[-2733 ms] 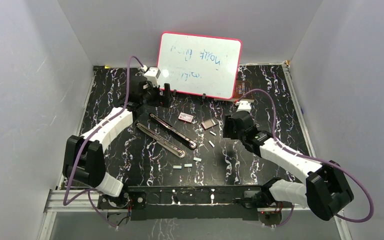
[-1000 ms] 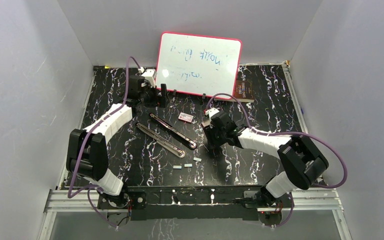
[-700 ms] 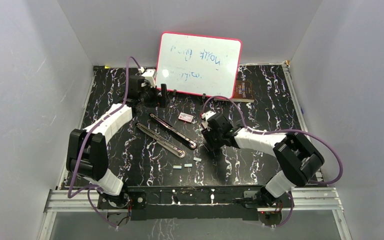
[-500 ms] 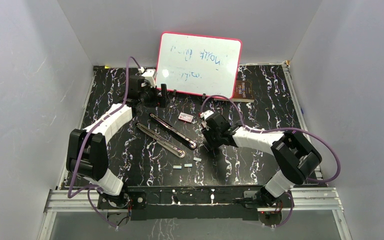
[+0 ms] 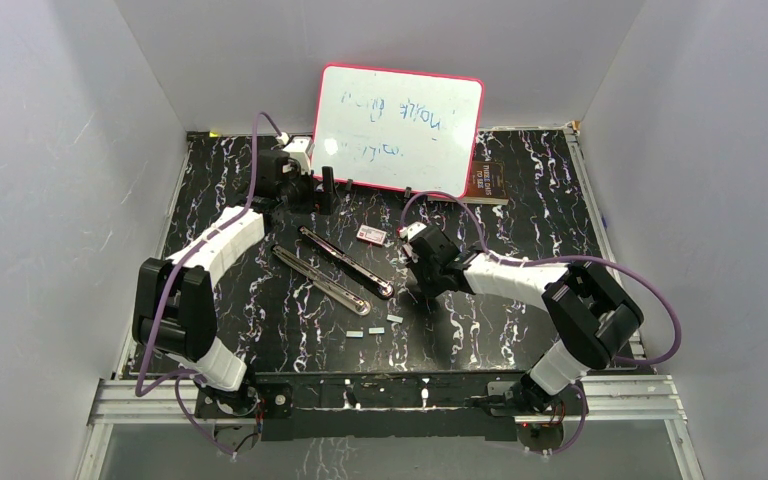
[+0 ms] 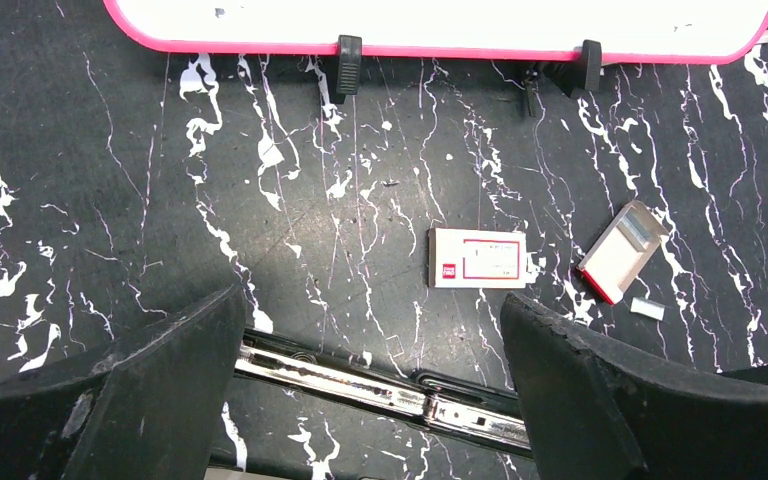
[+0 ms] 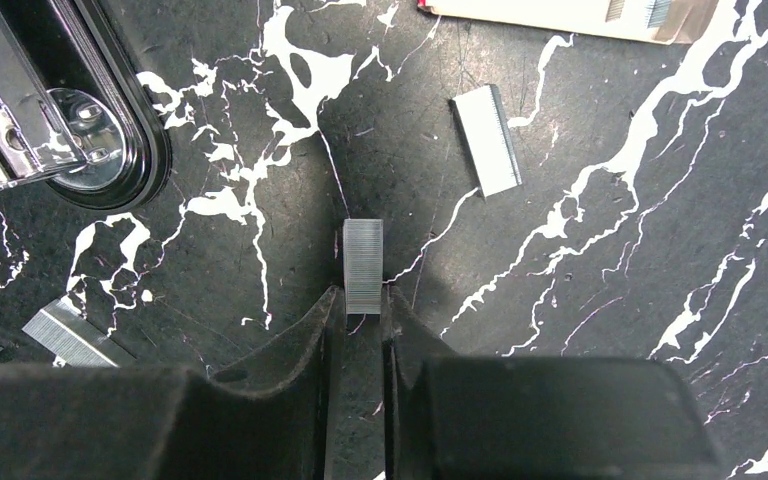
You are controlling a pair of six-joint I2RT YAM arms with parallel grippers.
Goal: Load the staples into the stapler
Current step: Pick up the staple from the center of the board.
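The black stapler [image 5: 335, 268] lies opened flat mid-table, side by side with a grey one; its shiny rail [image 6: 380, 385] shows in the left wrist view and one end [image 7: 60, 110] in the right wrist view. My left gripper [image 5: 318, 195] [image 6: 372, 340] is open wide and empty, above and behind the stapler. My right gripper [image 5: 422, 288] [image 7: 363, 300] is low on the table right of the stapler, its fingertips shut on the near end of a staple strip [image 7: 363, 262]. More staple strips lie loose [image 7: 487, 140] [image 7: 65, 335] [image 5: 395, 319] [image 5: 355, 333].
A small white box with red label [image 5: 371, 234] [image 6: 477, 258] lies behind the stapler, with an open box tray [image 6: 622, 250] to its right. A whiteboard [image 5: 398, 130] stands at the back with a dark book [image 5: 485, 182] beside it. White walls enclose the table.
My right arm has moved a little left and come down by the stapler's end, closing on a staple strip. My left arm has hardly moved.
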